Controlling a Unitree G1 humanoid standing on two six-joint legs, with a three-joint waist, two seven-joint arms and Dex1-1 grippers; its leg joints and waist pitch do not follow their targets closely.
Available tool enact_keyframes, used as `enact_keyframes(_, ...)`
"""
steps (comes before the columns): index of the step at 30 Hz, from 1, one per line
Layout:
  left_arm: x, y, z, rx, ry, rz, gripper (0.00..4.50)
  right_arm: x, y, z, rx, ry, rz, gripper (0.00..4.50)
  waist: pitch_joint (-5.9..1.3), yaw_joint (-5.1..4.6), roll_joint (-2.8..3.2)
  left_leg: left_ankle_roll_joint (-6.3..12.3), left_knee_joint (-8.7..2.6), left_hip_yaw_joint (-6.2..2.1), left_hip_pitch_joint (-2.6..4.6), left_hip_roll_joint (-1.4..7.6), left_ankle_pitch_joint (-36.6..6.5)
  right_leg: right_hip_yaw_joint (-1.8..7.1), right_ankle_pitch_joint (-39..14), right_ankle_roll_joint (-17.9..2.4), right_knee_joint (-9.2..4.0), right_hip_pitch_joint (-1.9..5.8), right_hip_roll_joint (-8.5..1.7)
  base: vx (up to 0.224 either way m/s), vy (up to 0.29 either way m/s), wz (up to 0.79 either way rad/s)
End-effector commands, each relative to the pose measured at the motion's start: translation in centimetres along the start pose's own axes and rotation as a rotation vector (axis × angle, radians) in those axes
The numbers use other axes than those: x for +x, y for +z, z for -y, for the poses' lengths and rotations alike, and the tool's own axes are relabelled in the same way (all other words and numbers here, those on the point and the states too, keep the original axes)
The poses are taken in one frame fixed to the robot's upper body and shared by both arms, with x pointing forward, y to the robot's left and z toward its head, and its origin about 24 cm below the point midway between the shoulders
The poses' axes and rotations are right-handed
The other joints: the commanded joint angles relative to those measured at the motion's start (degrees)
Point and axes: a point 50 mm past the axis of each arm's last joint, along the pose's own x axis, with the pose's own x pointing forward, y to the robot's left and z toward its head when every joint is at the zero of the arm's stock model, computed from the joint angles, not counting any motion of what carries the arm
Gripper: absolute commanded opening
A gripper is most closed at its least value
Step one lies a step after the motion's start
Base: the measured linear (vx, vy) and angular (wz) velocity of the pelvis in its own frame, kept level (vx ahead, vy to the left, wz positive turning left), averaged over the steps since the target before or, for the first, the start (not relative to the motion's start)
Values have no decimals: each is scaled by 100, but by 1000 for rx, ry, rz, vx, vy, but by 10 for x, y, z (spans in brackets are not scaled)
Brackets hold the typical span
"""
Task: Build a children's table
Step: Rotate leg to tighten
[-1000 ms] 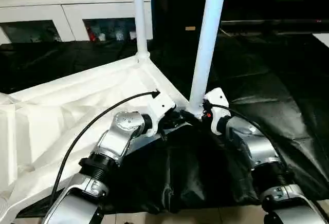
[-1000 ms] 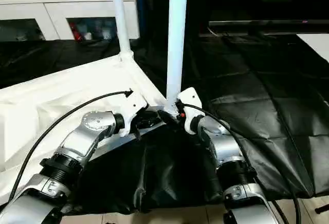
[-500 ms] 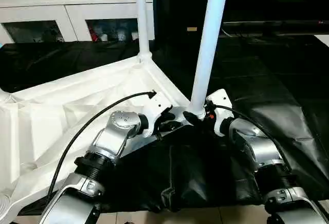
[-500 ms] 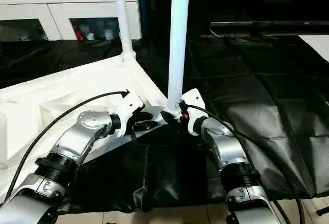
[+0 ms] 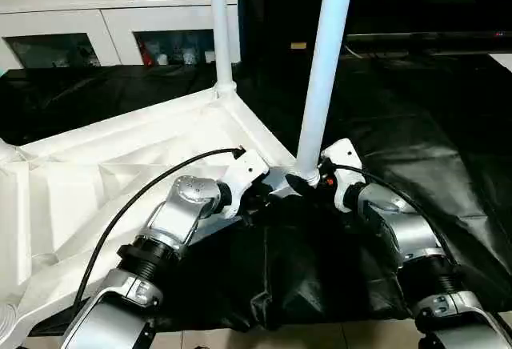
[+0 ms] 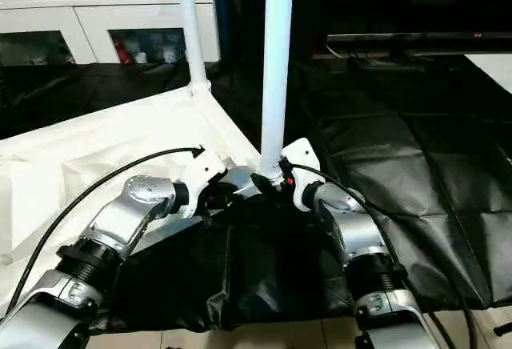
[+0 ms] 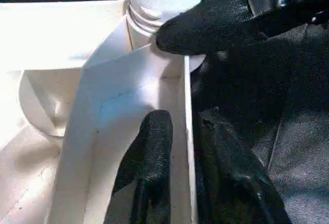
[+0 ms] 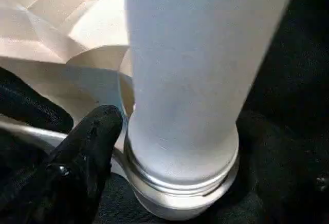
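Black sheet covers floor; white cabinet behind. Your upturned table lies on sheet, two legs upright: far leg, near leg. Your left gripper pinches table's rim beside near corner. Your right gripper reaches in low, fingers spread around near leg's base.
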Motion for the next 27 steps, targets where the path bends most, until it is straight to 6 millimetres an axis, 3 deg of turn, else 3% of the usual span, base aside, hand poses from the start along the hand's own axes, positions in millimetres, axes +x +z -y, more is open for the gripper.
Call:
enact_keyframes(1,-1,-5,-1,-7,-11,-22,73,-3,-9,1,-4,8,-30,410,-381,3,-25,352,-373,-299,137,490,-1016,333,-882,-1408,-406,238,-591,0,0,0)
enact_keyframes(5,-4,-9,4,12,-77,-24,33,-7,-6,4,12,78,-14,449,-385,12,-41,477,-362,-300,122,492,-879,329,-758,-1433,-387,252,-590,0,0,0)
enact_keyframes(11,-9,-9,19,69,-223,49,4,-15,-6,3,-46,207,-42,450,-377,46,-69,557,-351,-289,123,499,-870,320,-904,-1427,-397,247,-589,0,0,0)
enact_keyframes(15,-16,-13,29,103,-338,58,4,-20,-8,-3,-89,331,-72,450,-349,96,-74,442,-378,-279,150,525,-1080,329,-1369,-1292,-422,208,-581,0,0,0)
enact_keyframes(20,-24,-17,32,115,-380,59,4,-25,-11,-11,-110,448,-104,450,-345,126,-88,328,-396,-287,162,522,-1159,341,-1514,-1220,-419,195,-578,0,0,0)
enact_keyframes(27,-32,-21,31,118,-408,57,0,-31,-15,-15,-138,535,-148,380,-358,143,-90,415,-378,-278,150,515,-989,338,-1347,-1235,-403,197,-578,0,0,0)
